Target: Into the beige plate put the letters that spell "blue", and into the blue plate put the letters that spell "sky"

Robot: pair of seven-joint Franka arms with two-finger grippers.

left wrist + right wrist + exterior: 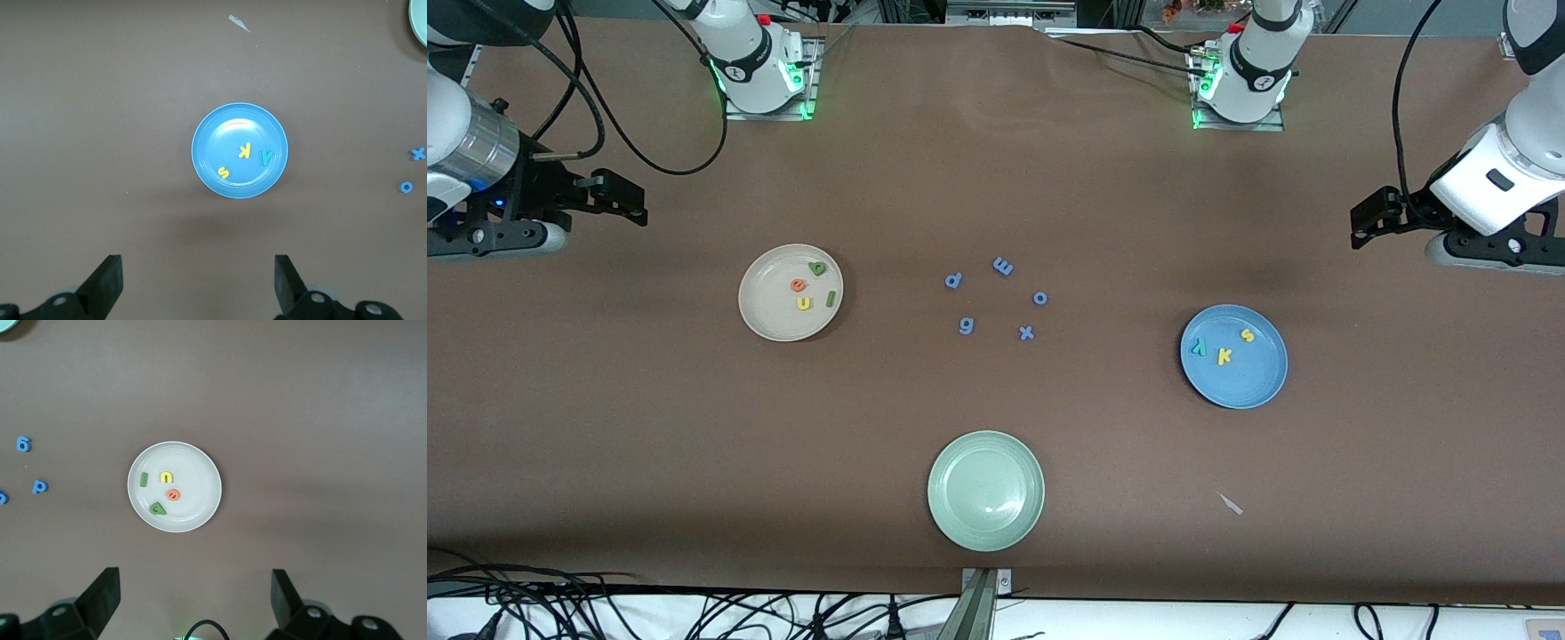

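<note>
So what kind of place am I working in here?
Most likely a robotics lab bench: a brown-covered table, two bolted white arm bases, loose cables along the edge, and small blue foam letters as test props.

We note both arms drawn back to the edges of the front view. The left tool [1360, 218] sits at the right edge, mid-height, its dark fingers [107, 283] spread wide with nothing between them, pointing toward the frame's centre. The right tool [636, 200] sits at the left edge, upper part, likewise spread wide and empty, fingers [103, 597] pointing inward. Both white bases stand along the top of the frame.
</note>
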